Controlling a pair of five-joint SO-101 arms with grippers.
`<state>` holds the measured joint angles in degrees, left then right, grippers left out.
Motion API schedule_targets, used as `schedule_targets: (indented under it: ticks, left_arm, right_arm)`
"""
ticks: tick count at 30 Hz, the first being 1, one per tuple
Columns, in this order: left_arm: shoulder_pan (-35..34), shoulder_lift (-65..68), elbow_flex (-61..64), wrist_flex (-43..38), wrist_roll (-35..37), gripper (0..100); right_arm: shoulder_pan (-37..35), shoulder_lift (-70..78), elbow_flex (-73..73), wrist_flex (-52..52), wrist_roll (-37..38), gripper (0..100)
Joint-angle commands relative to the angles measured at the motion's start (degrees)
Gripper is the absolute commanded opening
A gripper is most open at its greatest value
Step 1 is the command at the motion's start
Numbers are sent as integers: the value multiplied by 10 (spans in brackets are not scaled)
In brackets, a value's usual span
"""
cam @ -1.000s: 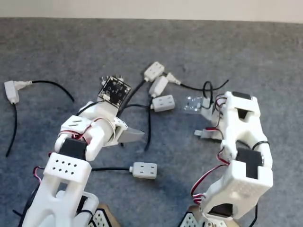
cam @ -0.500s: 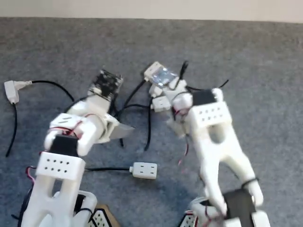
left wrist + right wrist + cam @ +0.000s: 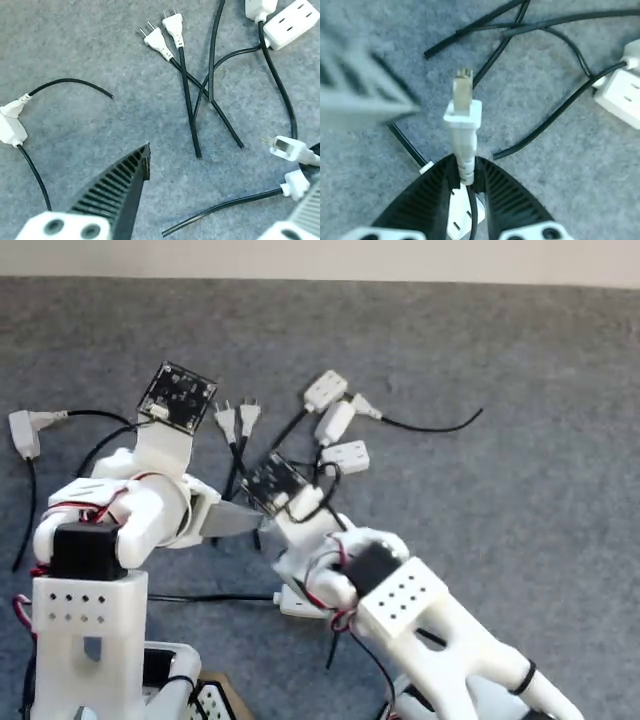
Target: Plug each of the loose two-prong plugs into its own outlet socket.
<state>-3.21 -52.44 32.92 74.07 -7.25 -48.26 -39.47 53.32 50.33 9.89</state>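
At the far left of the overhead frame, a white plug-and-socket pair [image 3: 22,432] lies alone and looks already mated, the one joint that can be judged done. Right of it, the left gripper [image 3: 240,520] sits left of centre, its jaws spread with nothing between them and one grey finger aimed at the middle of the frame. Above that, in the upper middle, two loose plugs [image 3: 226,423] lie side by side with bare prongs, untouched. At centre, the right gripper [image 3: 465,167] is clamped on the neck of a two-prong plug [image 3: 462,117] whose prongs point away from the wrist. A socket strip [image 3: 459,222] lies just beneath its jaws, and the plug is not yet in it. Right of centre, an empty socket [image 3: 345,456] faces up with its slots free. Above it lie two more socket blocks [image 3: 325,390], and a corded plug [image 3: 362,405] rests against the lower one; whether it is seated cannot be told. By this count three plugs remain to be placed, the held one first. Room is tightest in the middle, where the two grippers sit near each other and black cords [image 3: 187,100] cross under them, likely to drag or snag on any sweep. The grey mat [image 3: 540,390] is open across the right of the frame, and its far edge along the top lies well apart from every plug.
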Motion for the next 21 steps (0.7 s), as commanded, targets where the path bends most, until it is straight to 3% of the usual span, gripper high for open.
schedule_targets:
  ticks: [1, 12, 21]
  left_arm:
    - [-2, -4, -2, -5, 3, 461]
    - [36, -4, 140, -184, 57, 461]
    - [36, -3, 207, -228, 55, 461]
  right_arm:
    - [-7, -44, 1, -17, -6, 5]
    - [-9, -75, -37, 61, -4, 5]
    - [-6, -71, -153, 167, -1, 5]
